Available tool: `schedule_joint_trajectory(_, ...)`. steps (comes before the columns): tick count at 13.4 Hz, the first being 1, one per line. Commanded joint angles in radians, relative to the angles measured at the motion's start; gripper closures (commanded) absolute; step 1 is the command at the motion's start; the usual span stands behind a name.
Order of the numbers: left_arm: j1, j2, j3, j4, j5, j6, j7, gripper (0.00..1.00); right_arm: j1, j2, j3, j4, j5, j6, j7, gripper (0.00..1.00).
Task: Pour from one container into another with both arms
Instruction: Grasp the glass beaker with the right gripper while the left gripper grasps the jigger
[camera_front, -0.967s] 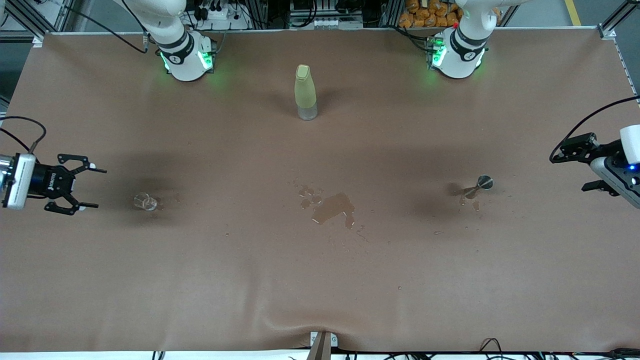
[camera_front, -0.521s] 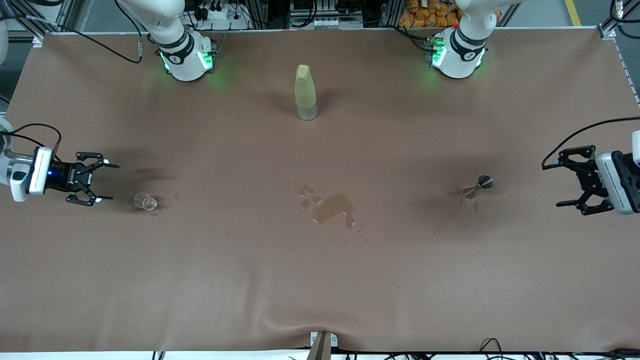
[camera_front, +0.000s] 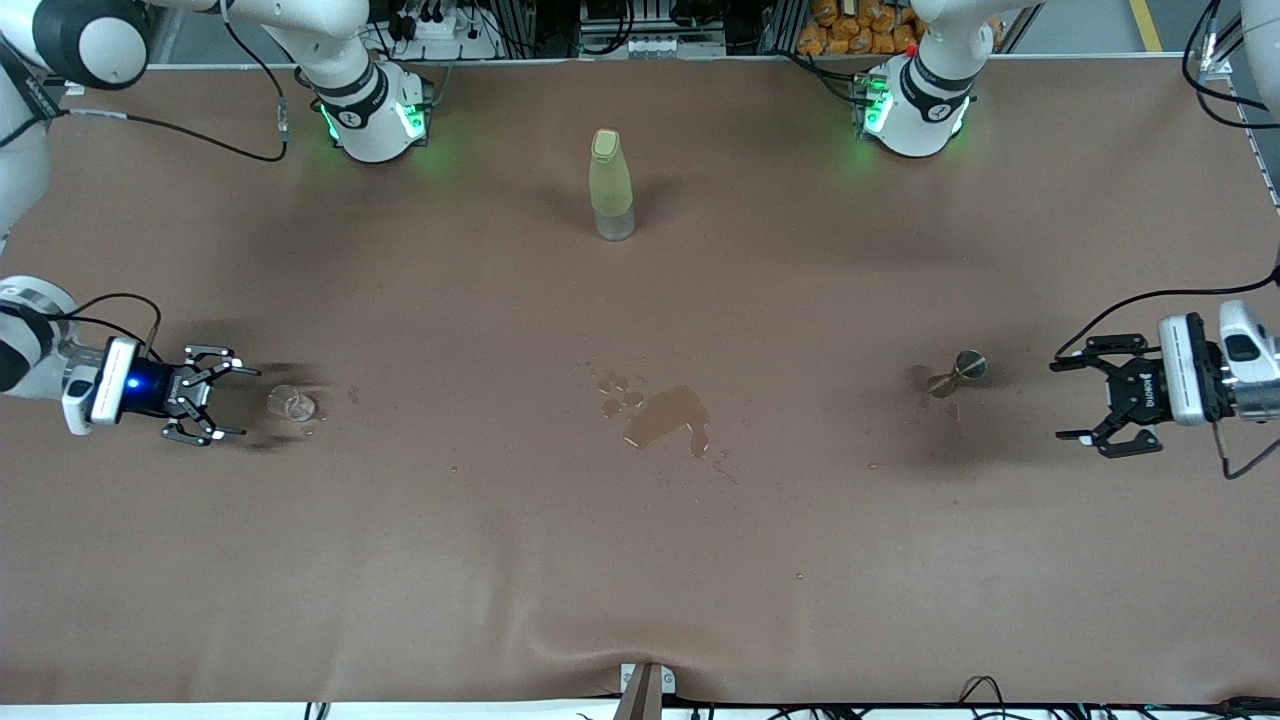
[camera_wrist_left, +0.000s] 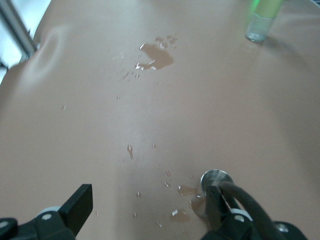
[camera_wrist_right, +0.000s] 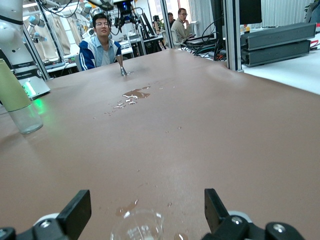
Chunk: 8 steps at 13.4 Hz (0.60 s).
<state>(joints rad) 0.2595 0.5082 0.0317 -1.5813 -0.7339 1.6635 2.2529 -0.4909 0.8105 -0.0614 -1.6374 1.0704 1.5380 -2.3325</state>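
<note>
Centrally, spilled liquid (camera_front: 665, 415) wets the bench (camera_front: 640, 560); right end effector (camera_front: 218, 404), fingers spread, lies at frame left beside a clear glass (camera_front: 292, 402); left end effector (camera_front: 1093, 402), spread, approaches the metal jigger (camera_front: 958, 370). Wet surfaces risk slipping.

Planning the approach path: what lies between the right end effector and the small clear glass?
Only bare brown table. The front view shows the open right end effector beside the glass; the right wrist view shows the glass between its fingers.
</note>
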Motion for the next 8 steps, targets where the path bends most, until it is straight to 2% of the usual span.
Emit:
schedule_joint_trajectory(1,0.017,0.035,-0.004,-0.04,-0.068,0.01,0.225,0.0,-0.029,0.067,0.011,0.037,0.02,-0.03,-0.054,0.0)
schedule_joint_trajectory(4,0.018,0.095,-0.007,-0.083,-0.085,0.007,0.376,0.0,-0.029,0.105,0.014,0.037,0.023,-0.051,-0.11,0.0)
schedule_joint_trajectory(6,0.026,0.105,-0.007,-0.138,-0.119,-0.001,0.413,0.0,-0.04,0.124,0.014,0.039,0.023,-0.065,-0.114,0.0)
schedule_joint_trajectory(8,0.049,0.133,-0.009,-0.154,-0.125,-0.03,0.413,0.0,-0.037,0.147,0.017,0.045,0.034,-0.065,-0.119,0.0)
